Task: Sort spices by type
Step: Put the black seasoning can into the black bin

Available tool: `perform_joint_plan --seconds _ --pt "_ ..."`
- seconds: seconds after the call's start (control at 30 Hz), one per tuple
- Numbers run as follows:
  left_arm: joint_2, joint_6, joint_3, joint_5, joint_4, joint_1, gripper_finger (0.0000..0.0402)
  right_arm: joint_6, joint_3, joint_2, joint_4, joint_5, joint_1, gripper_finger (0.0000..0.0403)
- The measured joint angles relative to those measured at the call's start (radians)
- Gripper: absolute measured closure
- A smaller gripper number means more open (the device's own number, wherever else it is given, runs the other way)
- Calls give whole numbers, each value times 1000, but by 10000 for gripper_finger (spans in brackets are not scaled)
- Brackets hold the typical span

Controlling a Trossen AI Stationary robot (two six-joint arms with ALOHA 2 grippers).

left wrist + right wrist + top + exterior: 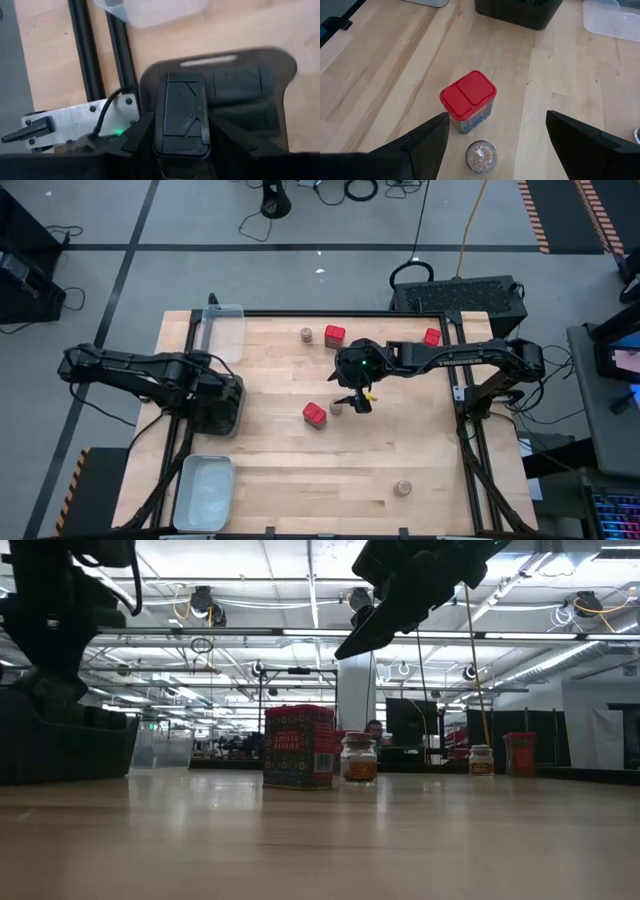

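My left gripper [181,142] is shut on a dark black-green tin [181,107], over a dark tray [228,418] at the table's left that holds other dark tins [235,85]. My right gripper [495,137] hangs open above the table's middle. Below it a round jar [481,156] stands on the wood beside a red tin [468,100]. Two more red tins [334,334] [431,336] and a jar [306,334] stand near the far edge. Another jar [403,487] stands near the front right. My left gripper pinches the dark tin between its two fingers [142,132], on two opposite side walls [159,145] just below the lid. The fingers come from above, pointing steeply down. The tin stays upright, lid up, over the dark tray; its bottom is hidden.
A clear tray [222,330] sits at the far left corner and a pale tray [205,492] at the near left corner. Black frame rails [470,450] run along the table's edges. Bare wood lies across the front middle.
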Motion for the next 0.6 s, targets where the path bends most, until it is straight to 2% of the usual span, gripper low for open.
perform_joint_plan --seconds 0.1,0.33,0.6 --pt "0 9 4 -3 4 0 241 -3 0 0 0 0 0 88" --pt "0 33 23 -115 7 3 241 -2 0 0 5 0 0 88" --pt "0 35 -14 -141 37 5 242 8 0 0 6 0 0 88"
